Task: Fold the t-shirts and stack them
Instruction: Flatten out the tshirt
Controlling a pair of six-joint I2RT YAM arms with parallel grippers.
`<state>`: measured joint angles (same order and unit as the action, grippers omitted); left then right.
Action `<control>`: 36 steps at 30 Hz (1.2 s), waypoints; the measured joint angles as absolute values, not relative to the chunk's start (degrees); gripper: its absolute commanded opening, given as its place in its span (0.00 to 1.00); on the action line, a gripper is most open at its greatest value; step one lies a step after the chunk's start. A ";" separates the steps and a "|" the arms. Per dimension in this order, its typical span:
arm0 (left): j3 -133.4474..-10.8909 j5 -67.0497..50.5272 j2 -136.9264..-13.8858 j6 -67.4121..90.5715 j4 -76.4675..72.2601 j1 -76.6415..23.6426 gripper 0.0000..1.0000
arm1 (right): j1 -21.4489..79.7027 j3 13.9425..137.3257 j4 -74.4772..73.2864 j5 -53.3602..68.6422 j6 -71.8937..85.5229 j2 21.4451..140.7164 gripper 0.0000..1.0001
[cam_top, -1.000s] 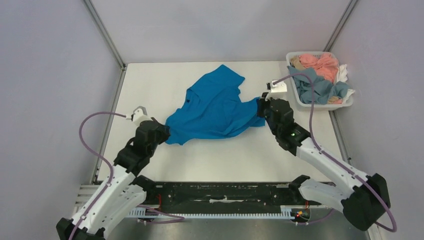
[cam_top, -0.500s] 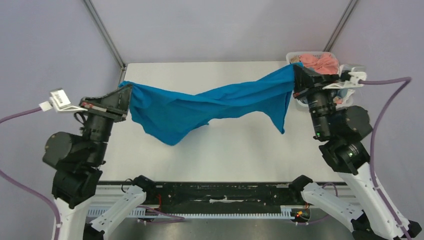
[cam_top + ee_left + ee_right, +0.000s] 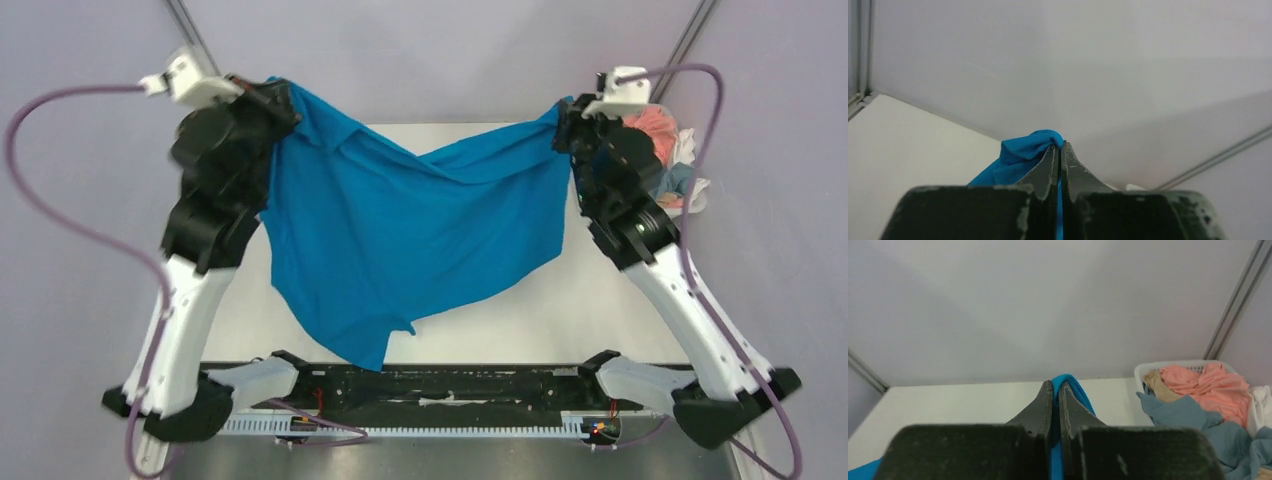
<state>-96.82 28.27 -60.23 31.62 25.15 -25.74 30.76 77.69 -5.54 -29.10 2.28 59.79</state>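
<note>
A blue t-shirt [image 3: 410, 225] hangs spread in the air above the table, held by its two upper corners. My left gripper [image 3: 283, 97] is shut on the left corner, high at the far left; in the left wrist view blue cloth [image 3: 1025, 150] bunches over my closed gripper [image 3: 1059, 148]. My right gripper [image 3: 563, 122] is shut on the right corner, high at the far right; in the right wrist view a blue fold [image 3: 1070, 388] sticks out between my closed fingertips [image 3: 1056, 385]. The shirt's lower tip [image 3: 368, 352] hangs near the table's front edge.
A white basket [image 3: 694, 195] at the far right holds pink, grey-blue and white garments; it also shows in the right wrist view [image 3: 1158, 366]. The white table [image 3: 600, 300] lies below, with grey walls close around it. A black rail [image 3: 440, 380] runs along the near edge.
Both arms have lifted the blue shirt from the table and pulled its corners apart. It went from a crumpled heap to a stretched band and now hangs spread out, higher and farther back.
</note>
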 measured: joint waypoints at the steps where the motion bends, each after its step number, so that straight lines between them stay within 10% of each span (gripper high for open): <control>1: -98.30 29.52 -64.16 30.50 25.19 -25.36 0.02 | 29.08 78.41 -5.50 -28.25 2.24 62.85 0.00; 11: -127.17 25.58 -100.22 25.06 29.78 -15.20 0.02 | 16.75 101.12 -7.18 -17.45 2.20 92.36 0.00; 18: -136.27 19.44 -97.97 23.46 27.94 -13.37 0.02 | 12.32 105.75 -3.81 -10.72 3.44 90.65 0.00; 28: -71.77 17.98 -59.00 24.23 16.78 -13.58 0.02 | 11.49 67.13 3.25 -0.40 5.74 73.01 0.03; 35: -35.44 17.30 -53.93 35.46 19.62 -13.58 0.02 | 11.51 39.46 0.71 5.45 10.70 69.89 0.17; 36: -32.71 17.23 -53.84 37.17 21.21 -13.58 0.15 | 11.51 36.62 0.30 5.80 11.38 69.52 0.25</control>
<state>-32.71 17.23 -53.84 37.17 21.21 -13.58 11.51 36.62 0.30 5.80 11.38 69.52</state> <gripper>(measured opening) 0.034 0.125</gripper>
